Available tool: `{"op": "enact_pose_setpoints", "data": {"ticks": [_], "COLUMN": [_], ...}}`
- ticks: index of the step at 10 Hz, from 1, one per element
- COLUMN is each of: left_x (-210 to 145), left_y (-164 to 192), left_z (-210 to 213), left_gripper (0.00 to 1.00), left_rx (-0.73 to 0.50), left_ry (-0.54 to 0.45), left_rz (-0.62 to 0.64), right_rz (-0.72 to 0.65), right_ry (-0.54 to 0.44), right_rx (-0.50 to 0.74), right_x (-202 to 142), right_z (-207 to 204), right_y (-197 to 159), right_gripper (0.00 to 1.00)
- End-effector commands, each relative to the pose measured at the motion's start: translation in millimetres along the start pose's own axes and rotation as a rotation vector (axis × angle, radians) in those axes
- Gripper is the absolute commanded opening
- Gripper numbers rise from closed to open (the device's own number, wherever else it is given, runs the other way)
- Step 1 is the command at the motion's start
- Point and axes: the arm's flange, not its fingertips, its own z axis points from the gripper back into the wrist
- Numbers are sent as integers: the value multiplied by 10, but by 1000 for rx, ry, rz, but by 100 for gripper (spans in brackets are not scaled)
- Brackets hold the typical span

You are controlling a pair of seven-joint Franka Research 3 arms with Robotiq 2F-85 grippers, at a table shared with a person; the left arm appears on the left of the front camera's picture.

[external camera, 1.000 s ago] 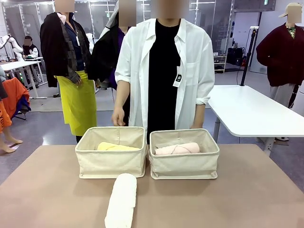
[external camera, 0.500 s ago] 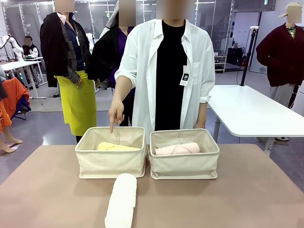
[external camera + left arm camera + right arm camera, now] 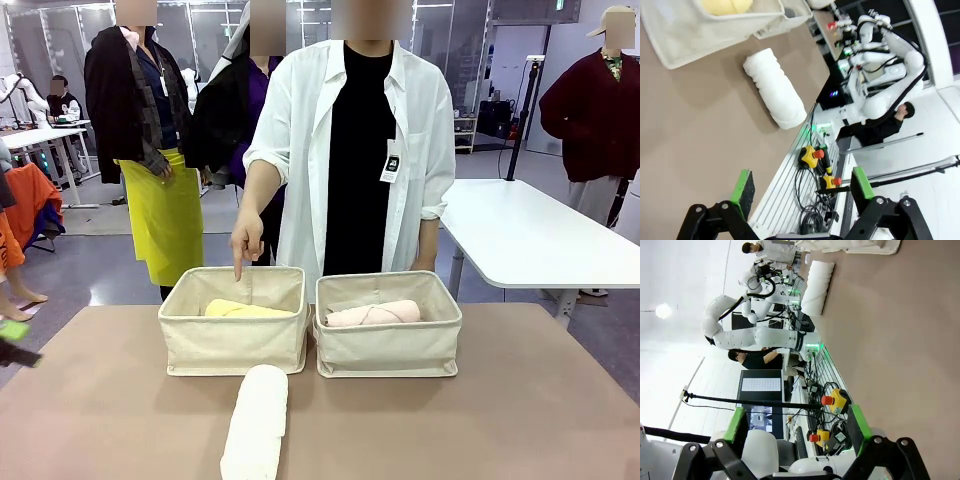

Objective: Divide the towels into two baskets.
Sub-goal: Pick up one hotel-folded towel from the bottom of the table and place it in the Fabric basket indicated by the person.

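- Left wrist view: left gripper (image 3: 802, 187) jaws spread wide, green pads well apart, nothing between them, touching nothing. It hangs over the near table edge; the white towel (image 3: 774, 89) lies on the table beyond it.
- Right wrist view: right gripper (image 3: 797, 425) also spread wide and empty, over the near edge of the table (image 3: 900, 355). The white towel (image 3: 818, 282) is far up the frame, and the base of a basket shows at the top edge.
- Front view: two cream baskets sit side by side, touching, at the middle of the table.
- Left basket (image 3: 235, 345) has the yellow towel (image 3: 245, 310) inside. Right basket (image 3: 388, 350) has the pink towel (image 3: 372, 313) inside.
- The white towel (image 3: 256, 422) lies on the table just near of the left basket, long axis running near to far, its near end cut by the frame edge.
- The person's hand (image 3: 246, 238) hangs over the far rim of the left basket, index finger pointing down into it.
- Change: a second ago that hand hung loose beside the basket; half a second ago the finger was already pointing down, and it has held there. A small dark object (image 3: 18, 353) has come in at the left edge. Towels and baskets have not moved.
- Surface: plain brown-beige tabletop (image 3: 500, 420).
- Room: white table (image 3: 530, 235) far right, people standing behind, grey floor.
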Motion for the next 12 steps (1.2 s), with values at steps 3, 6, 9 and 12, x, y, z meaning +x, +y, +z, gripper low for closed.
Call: {"op": "enact_pose_setpoints", "data": {"ticks": [3, 6, 9, 12], "left_x": [273, 265, 237, 262], "left_y": [-808, -1094, -1062, -973], "left_z": [-1041, -1691, -2416, -2806], "left_gripper": [98, 98, 98, 98], "left_rx": [311, 505, 557, 582], "left_ry": [225, 212, 192, 161], "left_rz": [79, 122, 140, 188], "right_rz": [5, 5, 5, 5], "right_ry": [-13, -13, -13, -13], "right_rx": [-14, -14, -14, -14], "right_x": [-22, -22, -22, -22], "right_z": [-41, -41, -41, -41], "right_y": [30, 30, 30, 30], "right_gripper": [100, 100, 100, 100]}}
